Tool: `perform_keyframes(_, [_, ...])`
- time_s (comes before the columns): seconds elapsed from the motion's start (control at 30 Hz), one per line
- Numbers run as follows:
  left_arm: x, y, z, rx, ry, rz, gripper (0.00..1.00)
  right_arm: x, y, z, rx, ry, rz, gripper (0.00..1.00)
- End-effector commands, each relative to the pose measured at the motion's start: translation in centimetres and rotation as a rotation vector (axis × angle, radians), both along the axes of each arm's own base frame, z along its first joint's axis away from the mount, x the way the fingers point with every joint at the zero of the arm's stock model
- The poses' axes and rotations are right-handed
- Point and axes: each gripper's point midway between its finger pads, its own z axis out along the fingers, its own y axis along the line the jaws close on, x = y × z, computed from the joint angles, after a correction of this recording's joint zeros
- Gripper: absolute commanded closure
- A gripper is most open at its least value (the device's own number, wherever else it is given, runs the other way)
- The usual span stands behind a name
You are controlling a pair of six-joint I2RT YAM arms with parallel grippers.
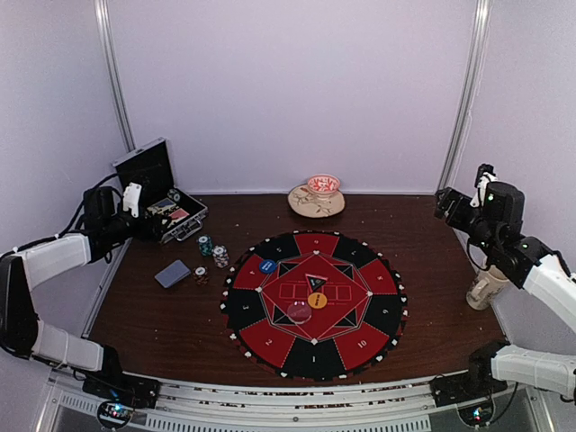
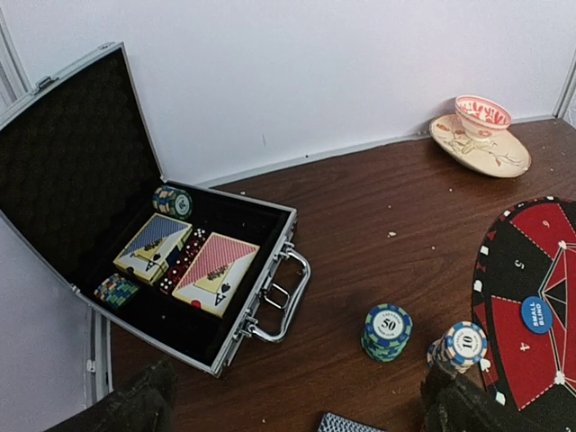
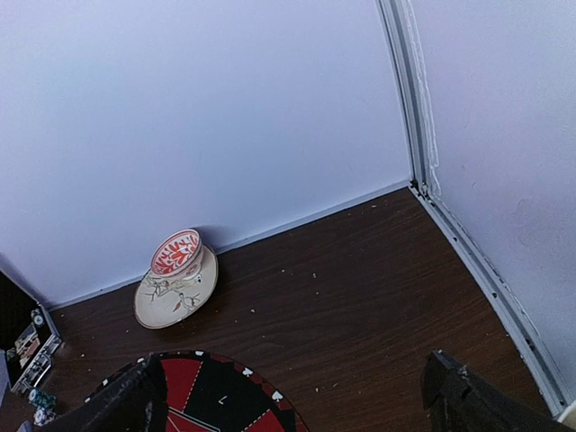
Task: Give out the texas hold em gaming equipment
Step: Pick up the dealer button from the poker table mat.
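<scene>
left arm (image 1: 54,258): comes up from its base at the lower left of the top view, folds at the left edge, and its white forearm runs up and right to the middle left.
left gripper (image 1: 142,219): level, facing right; jaws spread wide with nothing between them. In the left wrist view its dark fingertips (image 2: 135,409) sit near the two bottom corners.
right arm (image 1: 549,279): comes up from the lower right and folds at the right edge, forearm angled up and left.
right gripper (image 1: 444,205): at the upper right, facing left; jaws wide apart and empty, fingertips (image 3: 468,400) low in the right wrist view.

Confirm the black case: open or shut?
Open. The case has its lid raised, and card decks and a chip stack show inside.
</scene>
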Motion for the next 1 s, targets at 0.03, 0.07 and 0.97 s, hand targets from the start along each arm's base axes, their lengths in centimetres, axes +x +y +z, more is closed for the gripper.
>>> perform_keyframes(0.03, [1.1, -0.4, 5.2, -0.001, -0.152, -0.002, 0.02, 0.6, 1.6, 2.3, 0.107, -0.049, 0.12, 0.0])
perform_keyframes(0.07, [1.0, -0.6, 5.9, 0.013, -0.165, -0.017, 0.02, 0.6, 2.2, 2.6, 0.135, -0.064, 0.157, 0.0])
perform_keyframes(0.97, [-7.6, -4.6, 8.1, 0.081, -0.37, -0.289, 0.02, 1.8, 18.9, -2.8, -0.185, 0.128, 0.471, 0.0])
